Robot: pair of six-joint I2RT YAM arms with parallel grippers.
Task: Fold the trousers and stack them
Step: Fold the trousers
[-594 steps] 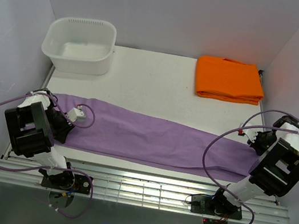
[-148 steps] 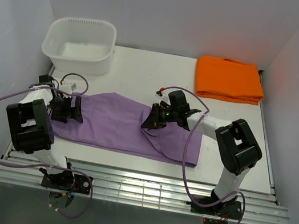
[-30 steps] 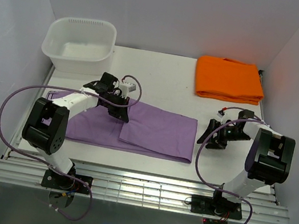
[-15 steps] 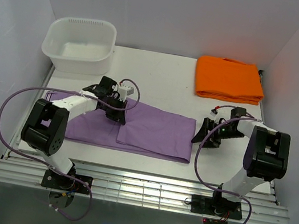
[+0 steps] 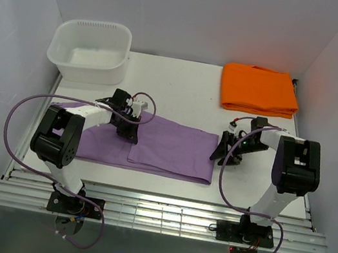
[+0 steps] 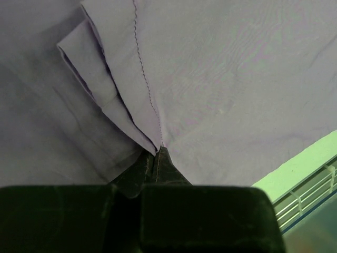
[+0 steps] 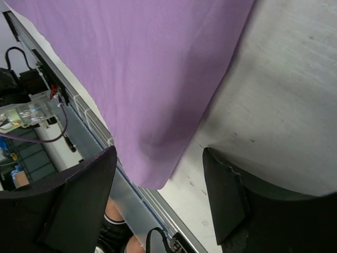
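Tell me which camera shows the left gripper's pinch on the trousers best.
Left wrist view: the left gripper sits at the bottom, closed on a seamed fold of the trousers. The top view shows only its back over the cloth; the right wrist view shows just the trousers' edge, not that gripper.

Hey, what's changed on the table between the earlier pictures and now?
The trousers, once stretched across the table, now lie folded shorter, right end carried leftward over the middle. The left gripper moved from the left end to the fold, jaws shut on cloth. The right gripper let go and sits open by the right edge. The white tub and orange cloth stayed put.
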